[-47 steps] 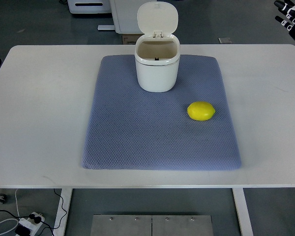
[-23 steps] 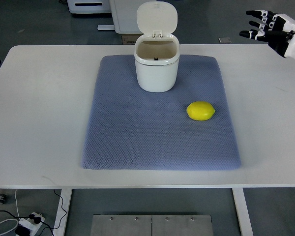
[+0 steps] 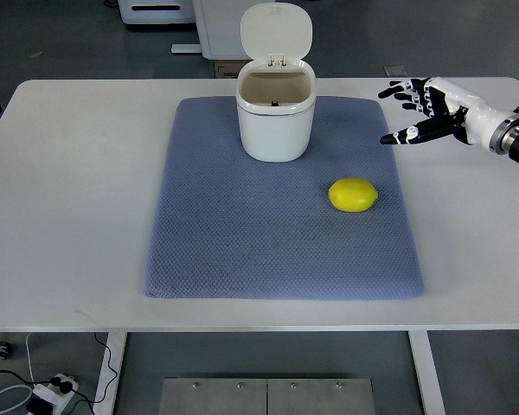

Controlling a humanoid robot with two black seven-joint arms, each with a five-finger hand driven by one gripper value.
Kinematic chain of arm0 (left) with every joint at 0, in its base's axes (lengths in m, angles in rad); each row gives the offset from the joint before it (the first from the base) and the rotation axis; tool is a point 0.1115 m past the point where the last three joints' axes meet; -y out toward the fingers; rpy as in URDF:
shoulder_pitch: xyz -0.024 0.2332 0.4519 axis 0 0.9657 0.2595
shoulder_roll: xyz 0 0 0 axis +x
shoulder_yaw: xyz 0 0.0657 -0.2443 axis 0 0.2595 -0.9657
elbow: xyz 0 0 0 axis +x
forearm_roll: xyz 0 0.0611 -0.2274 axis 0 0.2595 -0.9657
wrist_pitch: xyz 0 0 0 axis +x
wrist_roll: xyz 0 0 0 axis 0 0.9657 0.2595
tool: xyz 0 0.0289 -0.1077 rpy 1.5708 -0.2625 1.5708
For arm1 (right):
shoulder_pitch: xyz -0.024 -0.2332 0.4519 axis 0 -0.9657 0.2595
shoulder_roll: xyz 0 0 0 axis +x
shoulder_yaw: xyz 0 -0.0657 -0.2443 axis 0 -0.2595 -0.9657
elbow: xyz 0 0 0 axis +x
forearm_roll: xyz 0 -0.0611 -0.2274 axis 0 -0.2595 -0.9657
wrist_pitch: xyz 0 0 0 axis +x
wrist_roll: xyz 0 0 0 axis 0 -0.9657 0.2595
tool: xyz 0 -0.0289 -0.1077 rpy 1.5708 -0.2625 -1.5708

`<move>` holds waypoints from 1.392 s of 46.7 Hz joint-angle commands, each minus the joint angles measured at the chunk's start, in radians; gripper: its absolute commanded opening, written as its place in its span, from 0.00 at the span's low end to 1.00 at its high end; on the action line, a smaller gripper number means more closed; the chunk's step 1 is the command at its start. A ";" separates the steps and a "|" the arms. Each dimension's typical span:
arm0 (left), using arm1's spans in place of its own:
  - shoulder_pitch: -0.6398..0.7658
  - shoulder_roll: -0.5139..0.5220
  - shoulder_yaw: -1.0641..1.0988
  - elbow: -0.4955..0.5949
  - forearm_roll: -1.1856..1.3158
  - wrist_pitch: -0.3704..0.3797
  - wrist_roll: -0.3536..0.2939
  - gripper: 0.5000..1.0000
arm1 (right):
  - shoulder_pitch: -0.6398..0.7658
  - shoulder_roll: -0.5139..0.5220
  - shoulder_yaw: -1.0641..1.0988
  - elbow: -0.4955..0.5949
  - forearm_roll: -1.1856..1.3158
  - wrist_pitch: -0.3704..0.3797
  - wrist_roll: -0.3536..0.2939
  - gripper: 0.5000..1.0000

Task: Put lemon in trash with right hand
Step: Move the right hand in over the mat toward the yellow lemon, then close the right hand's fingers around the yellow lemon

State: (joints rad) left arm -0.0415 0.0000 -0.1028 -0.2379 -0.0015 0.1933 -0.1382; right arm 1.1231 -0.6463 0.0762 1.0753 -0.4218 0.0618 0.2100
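Right hand (image 3: 428, 108) advanced in from table edge, fingers spread, empty; oval yellow lemon (image 3: 354, 195) ungrasped on blue mat.

A white bench (image 3: 78, 199) with rounded corners fills most of the view, its top bare and pale all round the edges. A blue-grey woven mat (image 3: 242, 233) lies flat on the middle of it, roughly square, its far edge close to the far side of the bench and its near edge a little back from the near side. White legs show under the near edge, standing on a grey floor (image 3: 60, 372)
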 commanded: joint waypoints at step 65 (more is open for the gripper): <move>0.000 0.000 0.000 0.000 0.000 0.000 0.000 1.00 | 0.040 0.054 -0.305 0.109 -0.114 -0.214 0.006 1.00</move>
State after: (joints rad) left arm -0.0415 0.0000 -0.1028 -0.2380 -0.0015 0.1932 -0.1381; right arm 1.1610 -0.5927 -0.2257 1.1844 -0.5354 -0.1503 0.2174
